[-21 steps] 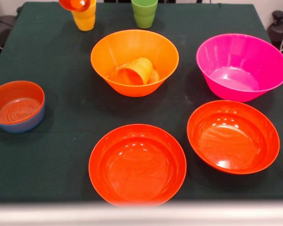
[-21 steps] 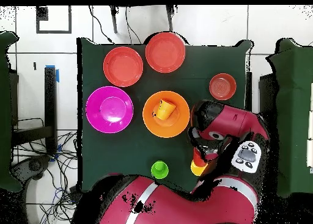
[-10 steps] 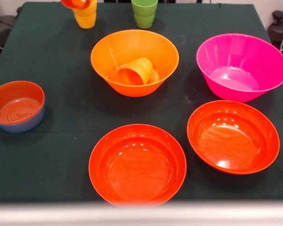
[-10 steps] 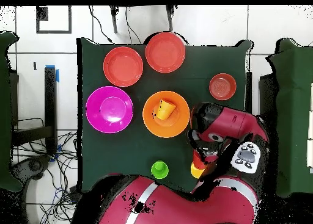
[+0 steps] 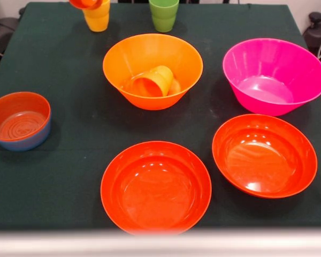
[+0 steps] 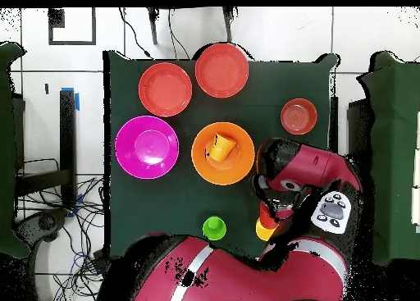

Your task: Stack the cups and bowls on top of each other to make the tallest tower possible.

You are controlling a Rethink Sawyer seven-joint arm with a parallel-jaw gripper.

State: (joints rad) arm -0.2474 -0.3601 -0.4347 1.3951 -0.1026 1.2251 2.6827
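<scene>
In the front view, no sight of the gripper itself; only a red-orange cup (image 5: 85, 4) at the top edge, tilted over the mouth of a yellow cup (image 5: 96, 20), so grip impossible to judge: cannot tell whether held or merely resting there. Just beside that pair, a green cup (image 5: 163, 14) upright on the tabletop (image 5: 59, 64). Well apart from them, a yellow cup (image 5: 152, 81) on its side inside the large orange bowl (image 5: 113, 56), then the magenta bowl (image 5: 275, 75). In the overhead view, the gripper (image 6: 270, 207) mostly hidden under the red arm (image 6: 303, 171), directly above the red-orange cup and yellow cup, opening likewise not to be told. Risk from here, as a judgement: with the red-orange cup so tilted, likely to catch on the yellow rim instead of seating, and to tip the yellow cup or roll off toward the tabletop's edge nearby.
</scene>
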